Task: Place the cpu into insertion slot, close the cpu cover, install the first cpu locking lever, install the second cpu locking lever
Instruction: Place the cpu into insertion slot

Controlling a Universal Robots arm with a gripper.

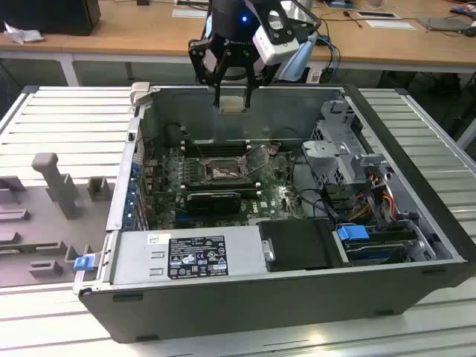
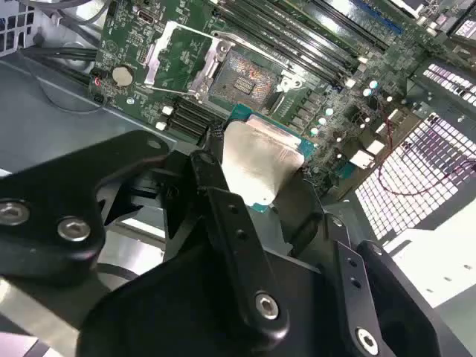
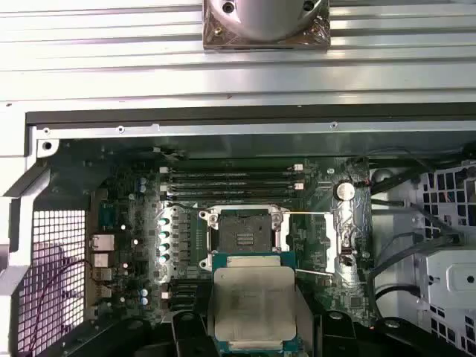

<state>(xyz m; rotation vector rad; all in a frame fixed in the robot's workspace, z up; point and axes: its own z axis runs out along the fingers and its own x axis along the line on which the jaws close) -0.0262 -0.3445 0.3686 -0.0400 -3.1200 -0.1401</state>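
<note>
The black gripper [image 1: 232,95] hangs above the open grey metal computer case [image 1: 416,186], its jaws closed on two opposite edges of the small flat square cpu [image 3: 253,294] with its pale silvery-grey top towards the wrist. The cpu sits level between the jaws. The square, dark-centred insertion slot [image 3: 243,230] with its metal rim lies well below the jaws on the green circuit board [image 3: 134,223] and roughly straight beneath them. In the first wrist view the chip's edges run roughly parallel to the slot's rim, so, as I judge it, the height is the relation that counts. The thin grey metal cpu cover [image 2: 176,53] is swung open, beside the slot.
</note>
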